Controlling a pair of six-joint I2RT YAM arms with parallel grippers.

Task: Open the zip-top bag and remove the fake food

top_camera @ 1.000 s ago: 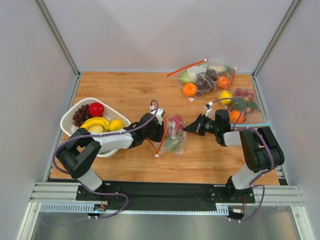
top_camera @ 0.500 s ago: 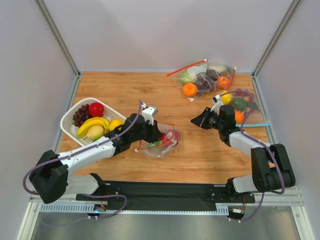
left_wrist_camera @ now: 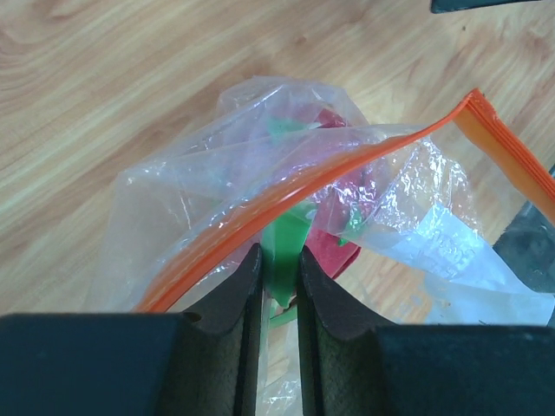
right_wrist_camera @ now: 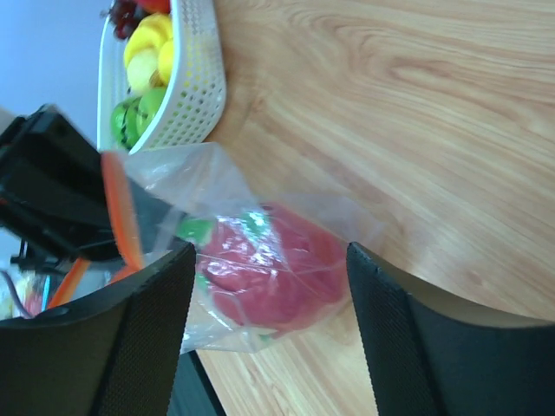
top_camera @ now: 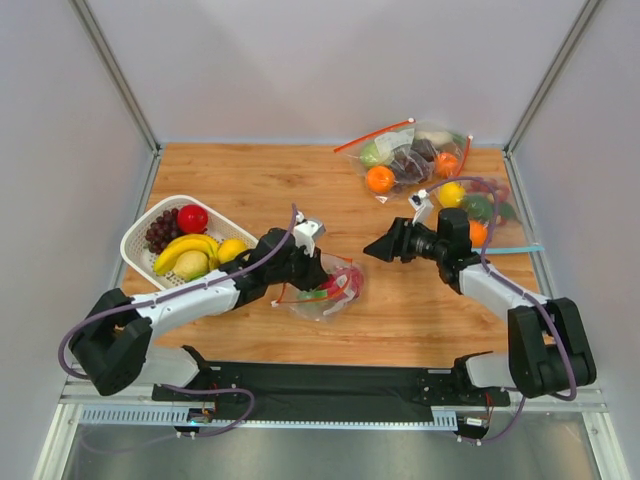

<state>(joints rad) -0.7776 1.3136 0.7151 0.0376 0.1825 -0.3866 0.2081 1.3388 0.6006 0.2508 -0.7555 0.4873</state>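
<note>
Zip-top bag [top_camera: 335,296] lies crumpled at mid worktop [top_camera: 250,180], long axis left-right, orange strip [left_wrist_camera: 260,217] uppermost, holding pink-red fake food [right_wrist_camera: 269,264] with green tips; left jaws pinch its rim, right jaws gape empty nearby.

I see the zip-top bag [left_wrist_camera: 182,173]: clear, crinkly, glossy plastic. The table [left_wrist_camera: 104,69] looks like smooth, matt wood.

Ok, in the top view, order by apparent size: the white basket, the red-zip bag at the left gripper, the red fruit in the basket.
Largest: white basket.
Then: zip-top bag, clearly smaller.
Smallest: red fruit.
</note>
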